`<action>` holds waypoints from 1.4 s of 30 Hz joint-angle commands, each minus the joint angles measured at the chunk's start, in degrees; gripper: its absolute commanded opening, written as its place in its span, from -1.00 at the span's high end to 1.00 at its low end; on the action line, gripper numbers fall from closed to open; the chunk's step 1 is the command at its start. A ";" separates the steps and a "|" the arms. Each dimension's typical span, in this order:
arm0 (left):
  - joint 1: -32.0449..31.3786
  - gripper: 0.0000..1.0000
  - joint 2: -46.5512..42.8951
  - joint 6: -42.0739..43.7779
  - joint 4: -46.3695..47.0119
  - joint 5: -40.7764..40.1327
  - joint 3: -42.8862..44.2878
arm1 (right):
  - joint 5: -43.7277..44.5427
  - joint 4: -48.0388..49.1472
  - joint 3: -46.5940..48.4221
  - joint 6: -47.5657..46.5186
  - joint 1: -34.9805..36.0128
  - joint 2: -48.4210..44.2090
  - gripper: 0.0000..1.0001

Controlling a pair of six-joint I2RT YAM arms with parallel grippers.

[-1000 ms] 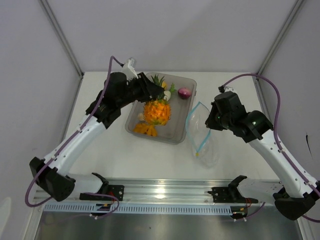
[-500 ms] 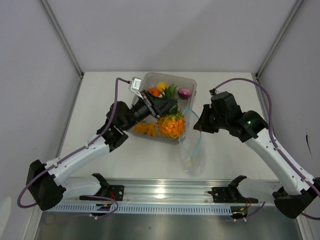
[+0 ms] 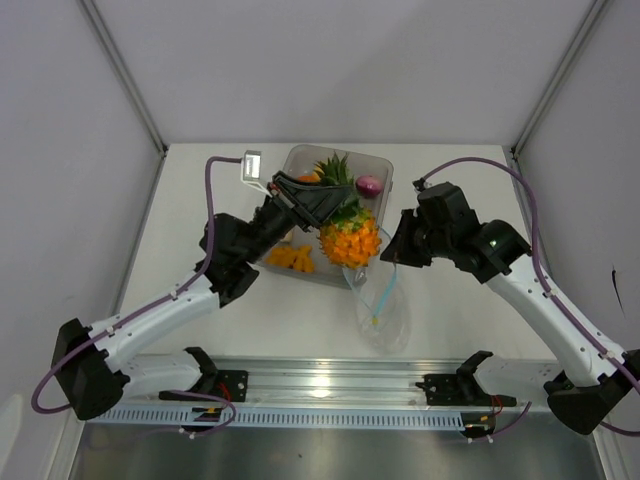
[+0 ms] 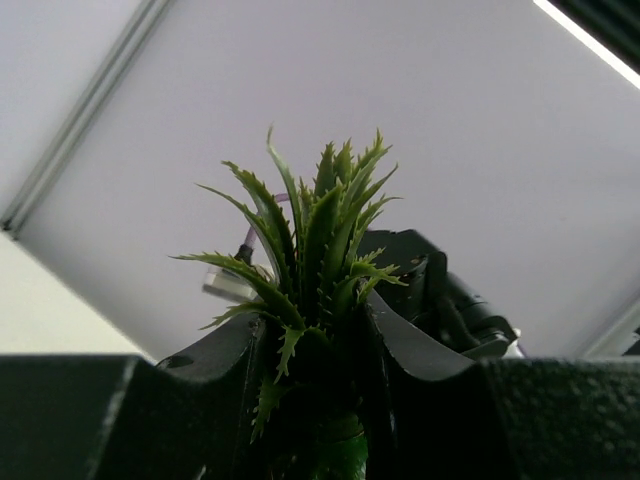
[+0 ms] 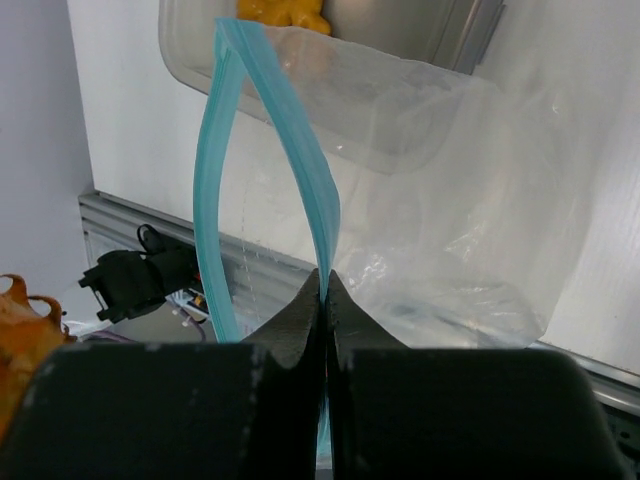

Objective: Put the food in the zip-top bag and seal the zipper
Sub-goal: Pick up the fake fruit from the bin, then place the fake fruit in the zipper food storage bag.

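Over the last second the left gripper has carried the pineapple toy out of the middle of the tray and across to the tray's near right corner. The toy now hangs over the tray's rim there, just beside the mouth of the zip-top bag. The jaws are clamped on the toy's leafy crown, which fills the left wrist view between the two fingers, so the grip looks secure. In the same second the right gripper has drawn the bag in from the tray's right side to sit off that same near right corner. Its fingers are pressed together on one lip of the zipper, holding that lip up while the other blue lip bows away from it, so the mouth gapes. Fruit and opening have therefore been brought together, and the first insertion looks about to begin, although the toy is wide against that mouth and could catch on the free lip. From above I cannot tell whether the toy already touches the plastic. The purple onion at the tray's far right and the orange bits at its near left are yet to be loaded, and the zipper stays unsealed
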 commanded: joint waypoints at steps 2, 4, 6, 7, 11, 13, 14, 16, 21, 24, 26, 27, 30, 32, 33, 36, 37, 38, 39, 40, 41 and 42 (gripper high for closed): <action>-0.52 0.99 3.71 -6.05 16.49 3.19 -1.86 | -3.26 3.10 0.22 1.61 0.32 -0.78 1.00; -0.52 0.99 5.90 -7.63 23.08 4.77 -3.70 | -4.67 3.98 0.13 2.66 0.32 -1.22 1.00; -0.52 0.99 7.14 -8.68 28.60 5.30 -5.02 | -5.64 5.21 -0.05 3.54 0.06 -2.18 1.00; -0.43 0.99 8.10 -8.78 30.12 5.39 -7.03 | -6.25 5.56 -0.13 4.33 -0.12 -2.45 1.00; -0.43 0.99 9.95 -6.76 33.73 6.09 -9.86 | -10.89 7.58 -0.40 6.70 -1.17 -3.77 1.00; -0.08 0.99 10.39 -5.79 34.70 6.71 -11.26 | -12.49 8.99 -0.92 7.67 -1.88 -4.47 1.00; 0.01 0.99 10.57 -5.10 34.79 6.80 -11.79 | -13.63 9.78 -1.10 8.63 -1.96 -4.74 1.00; 0.36 0.99 10.48 -3.78 34.70 6.80 -12.41 | -14.43 10.22 -1.36 9.43 -2.84 -5.44 1.00; 0.53 0.99 9.26 2.89 30.85 4.34 -15.31 | -18.90 13.90 -2.68 12.59 -4.16 -6.67 1.00; 0.27 0.99 8.29 7.28 26.81 2.15 -15.93 | -19.88 15.05 -2.94 13.38 -4.34 -6.50 1.00; 0.27 0.99 7.67 10.53 24.87 1.35 -16.02 | -20.14 15.41 -3.03 13.56 -4.34 -6.32 1.00; -0.08 0.99 7.15 11.95 21.99 0.83 -15.58 | -20.32 15.67 -3.03 13.65 -4.34 -6.32 1.00; -1.74 0.99 6.00 17.57 18.19 -0.14 -14.96 | -21.11 16.98 -3.03 14.26 -4.69 -5.97 1.00; -2.89 0.99 5.21 21.25 15.55 -2.42 -14.53 | -23.03 19.61 -3.38 15.93 -5.04 -5.71 1.00; -3.94 0.99 5.04 22.41 14.67 -3.04 -14.35 | -23.57 20.24 -3.47 16.28 -5.04 -5.36 1.00; -5.08 0.99 4.42 25.58 12.12 -5.76 -13.73 | -23.75 19.98 -1.99 16.29 -5.22 -4.65 1.00; -5.18 0.99 4.42 26.11 11.33 -6.47 -13.82 | -23.49 19.63 -1.46 16.11 -5.39 -4.56 1.00; -5.44 0.99 4.24 27.24 10.63 -7.26 -13.73 | -23.05 18.24 -0.84 15.42 -5.48 -4.39 1.00; -6.22 0.99 4.33 27.78 9.40 -8.40 -13.38 | -21.22 17.09 0.82 14.80 -5.57 -4.04 1.00; -6.67 0.99 4.33 27.87 7.82 -10.93 -12.86 | -20.41 16.12 1.27 14.18 -5.57 -3.95 1.00; -7.19 0.99 4.07 26.74 3.98 -16.00 -12.07 | -20.06 15.94 1.45 13.92 -5.57 -3.95 1.00; -8.16 0.99 3.89 25.34 1.50 -18.66 -11.54 | -19.45 16.11 1.36 13.65 -5.57 -3.95 1.00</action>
